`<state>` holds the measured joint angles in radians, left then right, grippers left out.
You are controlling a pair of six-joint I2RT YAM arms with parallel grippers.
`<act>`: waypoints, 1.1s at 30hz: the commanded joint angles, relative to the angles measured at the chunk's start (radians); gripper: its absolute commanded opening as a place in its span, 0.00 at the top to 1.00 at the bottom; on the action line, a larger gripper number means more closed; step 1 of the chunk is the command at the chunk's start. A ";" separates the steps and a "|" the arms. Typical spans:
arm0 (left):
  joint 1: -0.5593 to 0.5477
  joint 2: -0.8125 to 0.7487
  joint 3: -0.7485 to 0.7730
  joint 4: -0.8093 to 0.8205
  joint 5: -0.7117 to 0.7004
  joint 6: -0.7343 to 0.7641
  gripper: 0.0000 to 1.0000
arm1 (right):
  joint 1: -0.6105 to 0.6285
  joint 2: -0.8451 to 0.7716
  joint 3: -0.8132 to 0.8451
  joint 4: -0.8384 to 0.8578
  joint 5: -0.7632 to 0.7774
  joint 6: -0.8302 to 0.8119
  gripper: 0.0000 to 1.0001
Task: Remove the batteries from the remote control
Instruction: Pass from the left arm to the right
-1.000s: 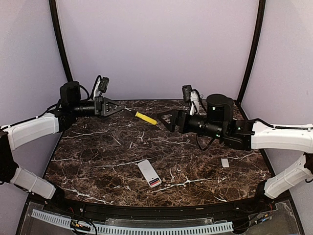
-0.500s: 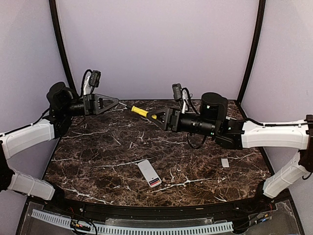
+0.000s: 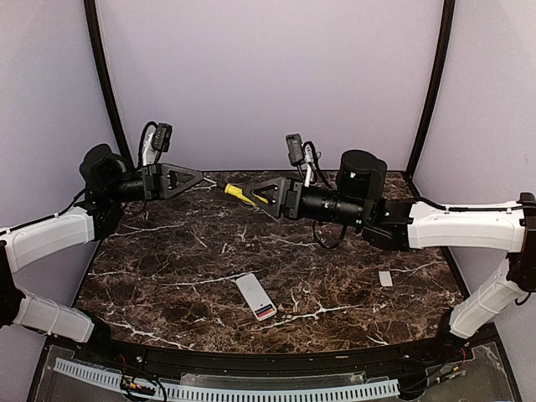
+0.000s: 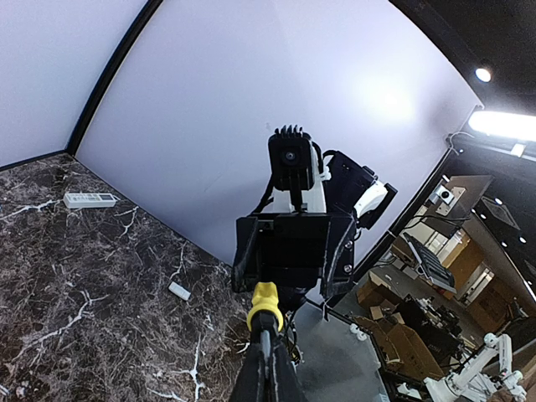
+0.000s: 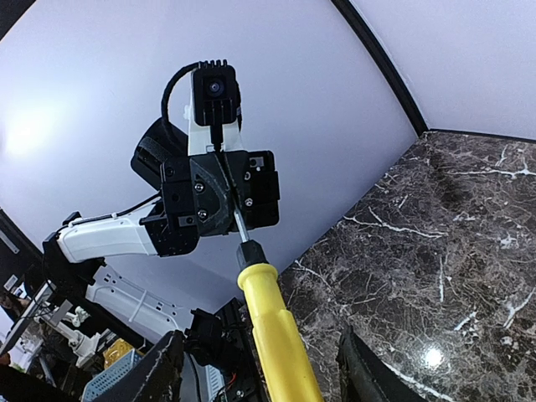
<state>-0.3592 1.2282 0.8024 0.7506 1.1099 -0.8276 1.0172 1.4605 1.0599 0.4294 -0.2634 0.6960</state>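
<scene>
Batteries (image 3: 265, 311) lie in the remote (image 3: 254, 291), far from both jaws (screwdriver (image 3: 239, 194) between them).

We watch the right gripper (image 3: 255, 193) push further left and up: it now straddles the yellow handle of the screwdriver (image 3: 237, 193), jaws narrowing. The left gripper (image 3: 199, 177) has pulled back left and higher, taking the screwdriver's shaft along.

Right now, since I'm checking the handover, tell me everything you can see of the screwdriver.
The screwdriver has a glossy yellow handle, plastic by its look, a black collar and a thin metal shaft. It hangs in mid-air, roughly level. The left gripper is shut on the shaft; the right gripper's fingers flank the handle, gaps showing.
</scene>
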 commanded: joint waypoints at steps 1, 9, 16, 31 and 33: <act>-0.007 -0.010 -0.013 0.048 0.006 -0.011 1.00 | 0.009 0.029 0.036 0.050 -0.037 -0.001 0.41; -0.007 -0.004 -0.014 0.053 0.004 -0.013 1.00 | 0.010 0.054 0.034 0.082 -0.059 0.023 0.50; -0.007 0.007 -0.014 0.053 0.008 -0.015 1.00 | 0.010 0.052 0.033 0.104 -0.061 0.031 0.60; -0.009 0.019 -0.013 0.044 0.009 -0.007 1.00 | 0.009 0.053 0.032 0.142 -0.068 0.044 0.76; -0.009 0.021 -0.012 0.044 0.009 -0.007 1.00 | 0.010 0.051 0.032 0.144 -0.068 0.042 0.78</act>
<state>-0.3649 1.2381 0.8021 0.7914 1.1145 -0.8463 1.0191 1.5131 1.0698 0.4866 -0.3164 0.7395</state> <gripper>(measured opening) 0.009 0.236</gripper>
